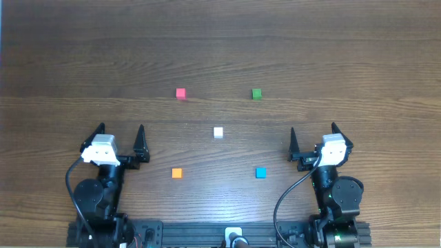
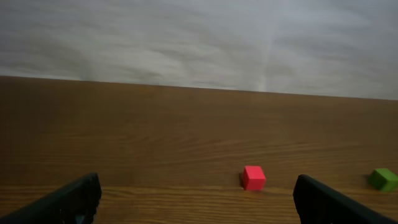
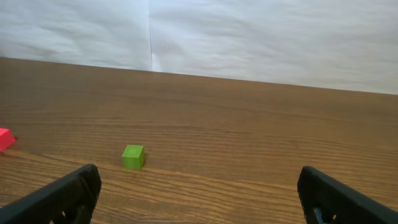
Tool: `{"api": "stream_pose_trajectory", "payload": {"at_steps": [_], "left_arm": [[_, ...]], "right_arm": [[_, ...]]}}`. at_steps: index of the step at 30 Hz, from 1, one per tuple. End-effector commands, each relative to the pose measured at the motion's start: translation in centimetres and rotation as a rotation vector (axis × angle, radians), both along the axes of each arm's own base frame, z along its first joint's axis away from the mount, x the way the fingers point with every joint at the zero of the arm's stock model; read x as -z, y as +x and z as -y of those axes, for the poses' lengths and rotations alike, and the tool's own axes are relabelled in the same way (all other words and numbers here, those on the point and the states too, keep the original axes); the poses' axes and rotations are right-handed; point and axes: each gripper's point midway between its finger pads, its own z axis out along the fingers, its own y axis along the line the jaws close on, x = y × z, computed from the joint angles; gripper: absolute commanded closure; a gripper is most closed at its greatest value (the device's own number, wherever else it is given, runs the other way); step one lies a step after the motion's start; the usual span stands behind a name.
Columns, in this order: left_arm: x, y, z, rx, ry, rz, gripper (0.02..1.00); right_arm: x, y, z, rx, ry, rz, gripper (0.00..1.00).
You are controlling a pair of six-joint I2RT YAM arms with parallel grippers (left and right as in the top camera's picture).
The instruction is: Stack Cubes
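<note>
Five small cubes lie apart on the wooden table. A pink cube and a green cube sit farthest from the arms, a white cube lies in the middle, and an orange cube and a blue cube are nearest the bases. My left gripper stands open at the left, to the left of the orange cube, holding nothing. My right gripper stands open at the right, also holding nothing. The left wrist view has the pink cube and green cube ahead; the right wrist view has the green cube and pink cube.
The wooden table stretches bare beyond the cubes. A pale wall rises behind its far edge. Black arm bases and cables line the near edge.
</note>
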Motion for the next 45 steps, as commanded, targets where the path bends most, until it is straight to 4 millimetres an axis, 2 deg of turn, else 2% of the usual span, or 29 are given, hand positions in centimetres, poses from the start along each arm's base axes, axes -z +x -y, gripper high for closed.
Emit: {"api": "stream_pose_trajectory", "payload": {"at_steps": [1,5,9,14,17,20,23,28,32,39,45], "left_arm": [[0.1,0.0,1.4,0.078,0.006,-0.019,0.018],[-0.5,0.3,2.4,0.124,0.003,-0.082,0.02],[-2.2,1.3,3.5,0.165,-0.014,-0.172,0.02],[-4.8,3.8,5.4,0.22,-0.079,-0.337,0.02],[-5.4,5.8,6.4,0.237,-0.078,-0.466,0.02],[-5.1,8.1,7.2,0.225,-0.101,-0.628,0.02],[-4.3,10.0,7.7,0.183,-0.13,-0.798,0.02],[-1.9,13.1,9.1,0.137,-0.087,-0.966,0.018],[0.8,14.8,10.8,0.064,-0.056,-1.051,0.084],[5.5,16.3,13.2,0.031,-0.041,-1.155,0.062],[9.0,16.9,13.4,0.016,-0.018,-1.227,0.08]], "right_arm": [[0.2,0.0,0.0,-0.004,0.003,0.0,0.007],[0.2,0.0,0.0,-0.004,0.003,0.0,0.007],[0.2,0.0,0.0,-0.004,0.003,0.0,0.007],[0.2,0.0,0.0,-0.004,0.003,0.0,0.009],[0.2,0.0,0.0,-0.004,0.003,0.0,0.009],[0.2,0.0,0.0,-0.004,0.003,0.0,0.009],[0.2,0.0,0.0,-0.004,0.003,0.0,0.007],[0.2,0.0,0.0,-0.004,0.003,0.0,0.007],[0.2,0.0,0.0,-0.004,0.003,0.0,0.009],[0.2,0.0,0.0,-0.004,0.003,0.0,0.007],[0.2,0.0,0.0,-0.004,0.003,0.0,0.007]]}}
